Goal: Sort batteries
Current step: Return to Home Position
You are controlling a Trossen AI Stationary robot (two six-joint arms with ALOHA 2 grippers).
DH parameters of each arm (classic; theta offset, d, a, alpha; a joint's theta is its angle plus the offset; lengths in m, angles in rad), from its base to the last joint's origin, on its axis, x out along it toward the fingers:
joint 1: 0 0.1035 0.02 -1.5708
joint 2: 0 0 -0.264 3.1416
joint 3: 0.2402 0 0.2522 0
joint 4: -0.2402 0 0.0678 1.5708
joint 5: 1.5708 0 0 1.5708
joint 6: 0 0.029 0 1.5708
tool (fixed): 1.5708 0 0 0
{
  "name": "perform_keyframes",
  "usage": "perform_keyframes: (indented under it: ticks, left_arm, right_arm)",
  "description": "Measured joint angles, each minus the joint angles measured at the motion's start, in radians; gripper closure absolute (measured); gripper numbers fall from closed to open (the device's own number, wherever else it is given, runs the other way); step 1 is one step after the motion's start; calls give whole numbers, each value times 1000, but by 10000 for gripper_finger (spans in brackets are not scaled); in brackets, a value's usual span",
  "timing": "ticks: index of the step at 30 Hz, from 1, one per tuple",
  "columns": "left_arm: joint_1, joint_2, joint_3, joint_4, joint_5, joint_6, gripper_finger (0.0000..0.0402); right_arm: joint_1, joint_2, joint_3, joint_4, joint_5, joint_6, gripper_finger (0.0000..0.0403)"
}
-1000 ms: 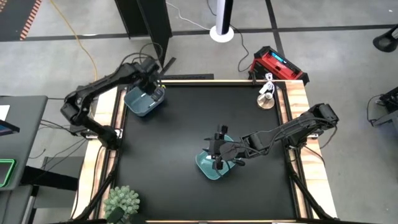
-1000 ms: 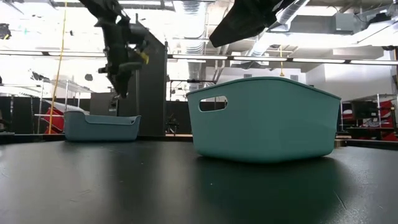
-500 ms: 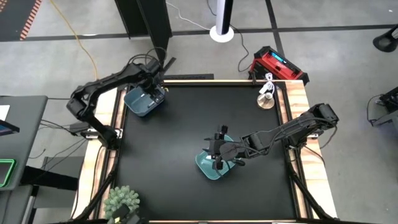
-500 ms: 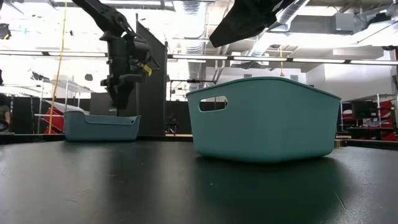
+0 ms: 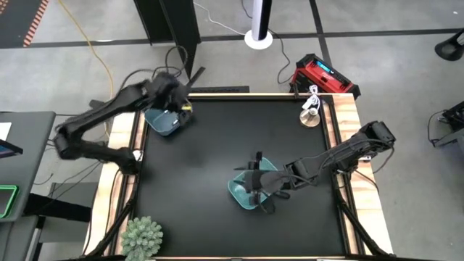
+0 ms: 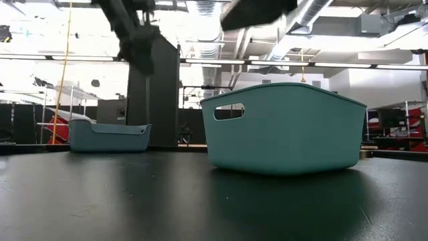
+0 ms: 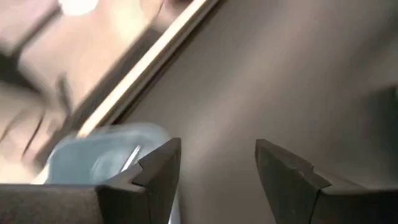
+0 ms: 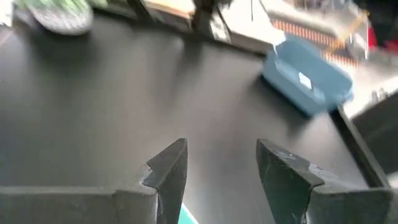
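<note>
A blue bin [image 5: 164, 119] stands at the table's far left corner, and a white battery [image 7: 131, 157] lies inside it; the right wrist view also shows the battery [image 8: 304, 81]. My left gripper [image 7: 217, 146] hangs open above this bin [image 7: 93, 155], blurred, with nothing between its fingers. A teal bin [image 5: 252, 190] stands near the middle of the table, toward the near edge. My right gripper [image 5: 258, 193] hovers open over the teal bin [image 6: 284, 127], its fingers [image 8: 168, 165] empty. What lies inside the teal bin is hidden.
A potted plant [image 5: 142, 235] sits at the near left corner. A small round stand [image 5: 311, 116] is at the far right corner, and a red device [image 5: 323, 75] lies beyond the table. A wooden border [image 5: 346, 116] frames the black mat.
My left gripper dipped toward the blue bin, then rose quickly above it, and its arm swung out toward the table's left. My right gripper drifted a little toward the near edge over the teal bin. Both bins stayed put.
</note>
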Motion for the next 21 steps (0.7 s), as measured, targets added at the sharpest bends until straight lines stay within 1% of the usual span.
perform_keyframes:
  ticks: [4,6,8,12,14,16,19,21]
  left_arm:
    - [-177,-170,-60,121,9,-63,200]
    - [-295,-259,-118,209,-14,-100,205]
    - [-427,-341,-189,296,-76,-134,214]
    - [-672,-487,-352,449,-265,-184,232]
    - [-771,-537,-438,519,-365,-205,242]
    - [-848,-572,-510,567,-432,-221,253]
    - [-926,-589,-590,607,-492,-231,274]
    - [-961,-592,-618,627,-525,-236,292]
  right_arm:
    - [44,0,0,124,0,-99,196]
    - [70,-12,0,136,0,-131,196]
    - [92,-36,0,134,0,-136,196]
    - [143,-122,0,127,5,-110,196]
    - [175,-178,-25,124,46,-107,197]
    - [205,-240,-70,125,122,-110,202]
    - [248,-356,-180,124,258,-110,217]
    - [266,-450,-270,128,318,-85,234]
